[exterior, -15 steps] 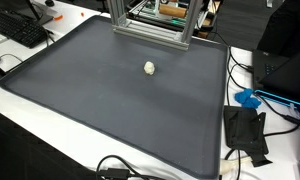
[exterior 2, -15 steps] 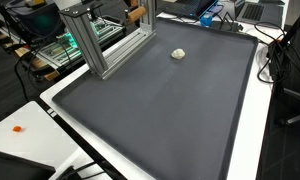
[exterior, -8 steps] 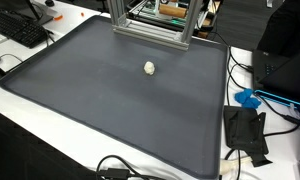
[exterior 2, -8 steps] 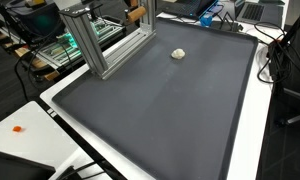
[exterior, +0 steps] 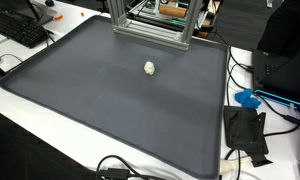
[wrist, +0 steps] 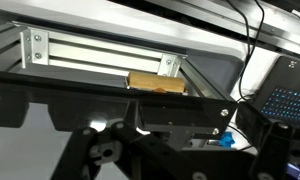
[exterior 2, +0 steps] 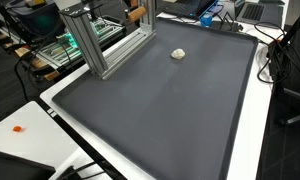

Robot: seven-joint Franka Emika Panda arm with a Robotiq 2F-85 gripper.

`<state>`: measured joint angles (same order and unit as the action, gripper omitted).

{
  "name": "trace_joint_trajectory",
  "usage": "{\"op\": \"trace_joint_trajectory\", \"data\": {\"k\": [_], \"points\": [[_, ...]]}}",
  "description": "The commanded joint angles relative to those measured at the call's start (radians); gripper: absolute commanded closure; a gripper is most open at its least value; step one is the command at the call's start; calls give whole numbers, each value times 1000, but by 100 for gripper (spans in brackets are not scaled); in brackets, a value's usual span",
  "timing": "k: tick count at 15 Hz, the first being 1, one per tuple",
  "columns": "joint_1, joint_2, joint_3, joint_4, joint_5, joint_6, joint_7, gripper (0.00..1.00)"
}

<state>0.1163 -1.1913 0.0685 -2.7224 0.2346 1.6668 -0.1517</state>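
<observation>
A small, whitish, crumpled lump (exterior: 150, 68) lies alone on the large dark grey mat (exterior: 100, 110), towards its far side. It also shows in an exterior view (exterior 2: 178, 54) on the same mat (exterior 2: 160, 110). The arm and gripper appear in neither exterior view. In the wrist view only dark parts of my gripper (wrist: 150, 135) fill the lower half. Its fingertips are not distinct, so open or shut cannot be told. Nothing is seen held. The gripper faces an aluminium frame bar (wrist: 100, 50) with a wooden block (wrist: 157, 84) behind it.
An aluminium frame (exterior: 150, 22) (exterior 2: 95, 40) stands at the mat's far edge, with a wooden block (exterior 2: 136, 14) beside it. A keyboard (exterior: 20, 30), a blue object (exterior: 248, 98), a black pouch (exterior: 245, 130) and cables lie round the mat.
</observation>
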Motion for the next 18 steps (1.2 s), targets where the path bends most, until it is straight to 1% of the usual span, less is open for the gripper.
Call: {"op": "trace_joint_trajectory", "data": {"k": [1,3,11,14,18], "points": [[25,3,8,0,4,11,19,0],[36,4,18,-1,10,19,23,0],[36,4,18,-2,10,21,23,0],[41,72,66,4,36,122,53,0],[51,194,114,25,22,248,79,0]]}}
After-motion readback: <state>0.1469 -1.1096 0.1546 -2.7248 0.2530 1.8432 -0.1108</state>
